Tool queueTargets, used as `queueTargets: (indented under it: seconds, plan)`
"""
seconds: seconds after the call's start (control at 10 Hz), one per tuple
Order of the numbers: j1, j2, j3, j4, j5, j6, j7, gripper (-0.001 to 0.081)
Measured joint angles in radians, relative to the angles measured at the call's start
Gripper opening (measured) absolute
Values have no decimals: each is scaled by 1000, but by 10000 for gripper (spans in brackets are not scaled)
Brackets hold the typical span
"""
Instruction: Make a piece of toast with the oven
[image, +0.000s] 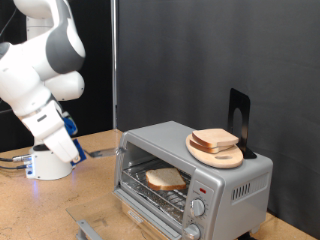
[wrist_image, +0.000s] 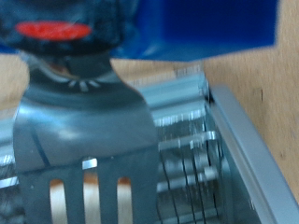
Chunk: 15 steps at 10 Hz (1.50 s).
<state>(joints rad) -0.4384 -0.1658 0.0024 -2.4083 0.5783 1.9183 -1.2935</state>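
The silver oven (image: 200, 175) stands with its door (image: 150, 212) dropped open. One piece of toast (image: 165, 180) lies on the wire rack inside. In the wrist view a grey slotted spatula (wrist_image: 84, 140) fills the picture. Its handle runs up into the blue blur of my gripper (wrist_image: 67, 39), which is shut on it. Pale bread (wrist_image: 91, 201) shows through the blade's slots, with the rack wires (wrist_image: 192, 159) beside it. The blade hangs outside the oven's open front, short of the slice. My hand shows in the exterior view.
A round wooden plate (image: 205, 155) with two more bread slices (image: 215, 139) sits on the oven's roof, in front of a black stand (image: 238, 118). The white arm (image: 45, 70) and its base (image: 50, 162) fill the exterior view's left. The wooden tabletop (image: 40, 205) lies below.
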Motion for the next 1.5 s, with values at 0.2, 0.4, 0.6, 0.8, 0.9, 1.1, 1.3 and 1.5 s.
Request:
queueTargets:
  seconds: [0.2,0.4,0.6,0.8,0.9,1.1,1.3,1.5]
  plan:
    - [0,-34,-18,45,46,-93,22,369]
    - [-1,-66,-20,75,47,-152,70,369]
    - [-1,-65,-19,67,72,-155,70,369]
    - [8,-74,-12,65,168,-215,113,369]
    - [15,-91,0,61,209,-235,149,369]
    - [30,-144,40,31,253,-233,224,369]
    - [46,-206,90,-6,286,-208,272,369]
    - [65,-269,142,-49,344,-167,302,369]
